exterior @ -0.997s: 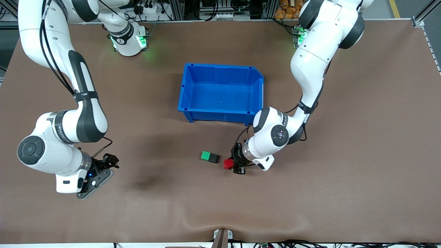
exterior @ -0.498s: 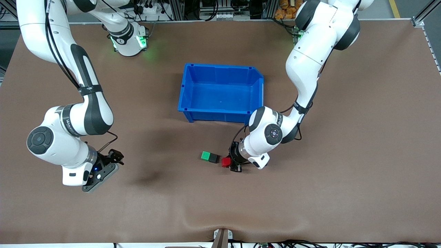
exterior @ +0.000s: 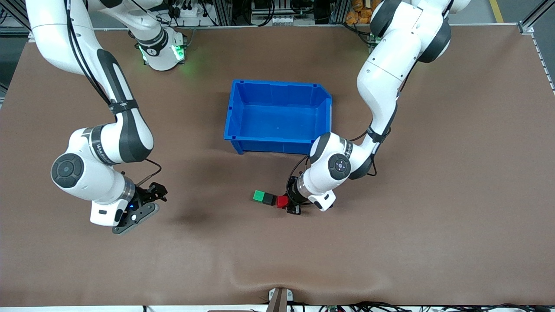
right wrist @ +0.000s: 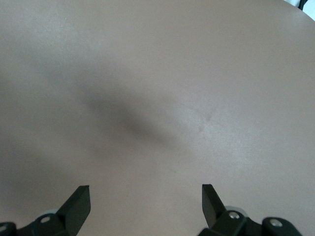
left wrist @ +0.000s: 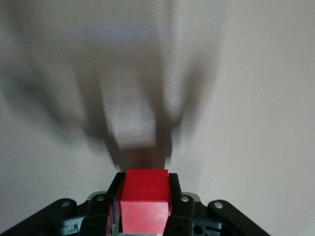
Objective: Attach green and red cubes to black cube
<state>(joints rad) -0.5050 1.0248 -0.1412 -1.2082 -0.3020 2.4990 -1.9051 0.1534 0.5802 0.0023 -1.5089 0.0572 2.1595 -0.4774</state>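
The green cube (exterior: 259, 196) and the black cube (exterior: 269, 199) sit joined on the brown table, nearer the front camera than the blue bin. My left gripper (exterior: 288, 203) is shut on the red cube (exterior: 282, 201) and holds it against the black cube's free side, low at the table. In the left wrist view the red cube (left wrist: 143, 200) fills the gap between the fingers; the other cubes are hidden there. My right gripper (exterior: 157, 191) is open and empty, high over bare table toward the right arm's end; its view shows its open gripper (right wrist: 145, 196) over cloth.
The blue bin (exterior: 277, 138) stands empty at the middle of the table, farther from the front camera than the cubes. The brown table cloth (exterior: 390, 242) has a raised wrinkle near its front edge.
My left gripper has carried the red cube toward the black cube until they meet. My right arm has moved toward the table's middle, gripper still open.
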